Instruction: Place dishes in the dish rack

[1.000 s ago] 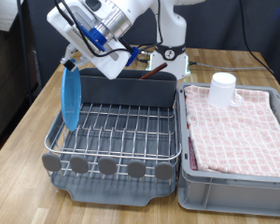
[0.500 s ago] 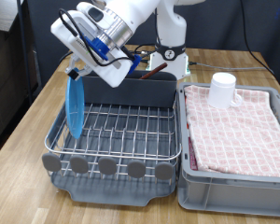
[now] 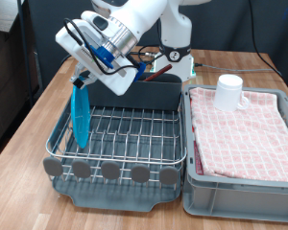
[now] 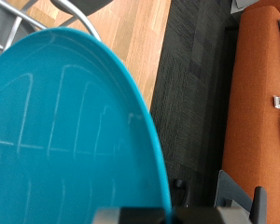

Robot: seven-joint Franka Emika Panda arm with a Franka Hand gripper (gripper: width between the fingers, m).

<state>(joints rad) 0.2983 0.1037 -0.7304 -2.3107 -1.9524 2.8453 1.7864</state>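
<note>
Plate (image 3: 80,117) | on edge, upright, lower rim in dish rack (image 3: 134,129) | fingers (image 3: 82,80) grasping its top rim

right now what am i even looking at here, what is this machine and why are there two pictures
It is a white robot arm with a two-finger gripper at its end. One picture comes from a camera standing off the arm; the other from a camera on the hand, looking along the fingers. The gripper holds a blue plate upright over the exterior view's left side of a wire dish rack. The plate fills much of the hand camera's picture. A white cup stands upside down on a pink checkered cloth in the grey bin beside the rack.
</note>
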